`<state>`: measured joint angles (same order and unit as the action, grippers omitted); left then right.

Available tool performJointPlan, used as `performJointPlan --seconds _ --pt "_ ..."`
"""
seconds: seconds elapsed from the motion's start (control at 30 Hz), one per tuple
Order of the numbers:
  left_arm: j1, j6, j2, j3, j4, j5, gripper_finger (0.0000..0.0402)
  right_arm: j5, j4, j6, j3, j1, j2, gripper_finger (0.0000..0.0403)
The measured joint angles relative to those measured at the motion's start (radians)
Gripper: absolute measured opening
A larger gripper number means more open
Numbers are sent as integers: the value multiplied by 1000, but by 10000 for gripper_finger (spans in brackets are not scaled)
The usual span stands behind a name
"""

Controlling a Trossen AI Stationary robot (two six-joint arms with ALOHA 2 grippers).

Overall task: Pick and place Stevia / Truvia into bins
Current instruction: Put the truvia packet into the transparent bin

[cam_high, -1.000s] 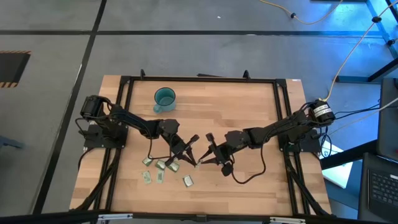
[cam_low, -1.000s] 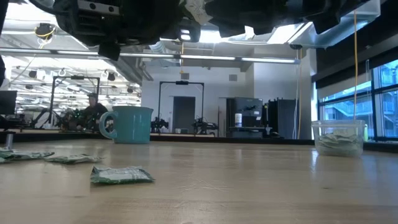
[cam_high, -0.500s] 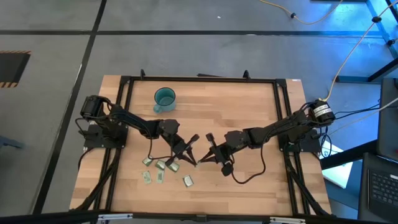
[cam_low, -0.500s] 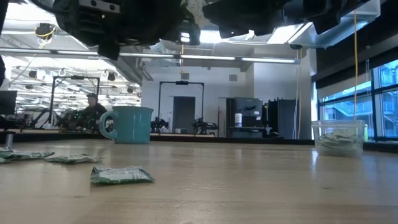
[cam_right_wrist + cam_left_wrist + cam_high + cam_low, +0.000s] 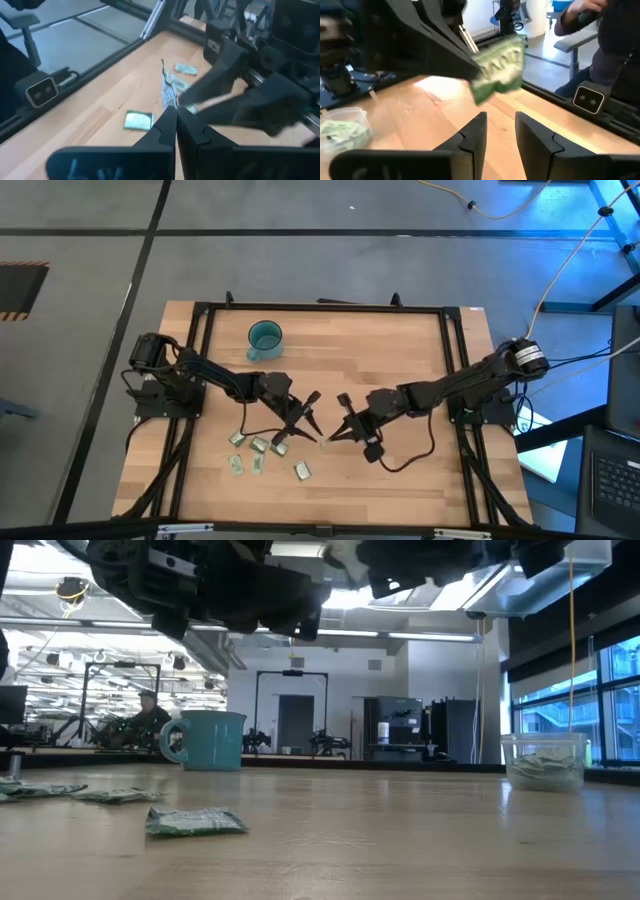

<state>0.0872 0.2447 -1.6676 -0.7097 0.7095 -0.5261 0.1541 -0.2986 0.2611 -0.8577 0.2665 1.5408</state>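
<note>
Sachets: six loose on the tabletop [image 5: 400,350], clustered lower left of centre in the high view, e.g. one [image 5: 302,470]; a seventh sachet [image 5: 499,69] pinched in the right gripper [image 5: 326,441]. Left gripper [image 5: 314,427] released, fingers apart, facing it. Teal cup [image 5: 265,337], upper left. Clear cup [image 5: 545,761], holding sachets, seen only in low and left wrist views.
</note>
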Motion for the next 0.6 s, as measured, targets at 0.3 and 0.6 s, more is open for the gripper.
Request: performJointPlan --seconds 0.3,0.6 --pt "-12 -117 0 0 -111 -11 97 -96 418 -201 -1 0 -126 5" --pt "-11 -157 0 0 -247 106 88 -160 898 -499 -1 -19 -244 5"
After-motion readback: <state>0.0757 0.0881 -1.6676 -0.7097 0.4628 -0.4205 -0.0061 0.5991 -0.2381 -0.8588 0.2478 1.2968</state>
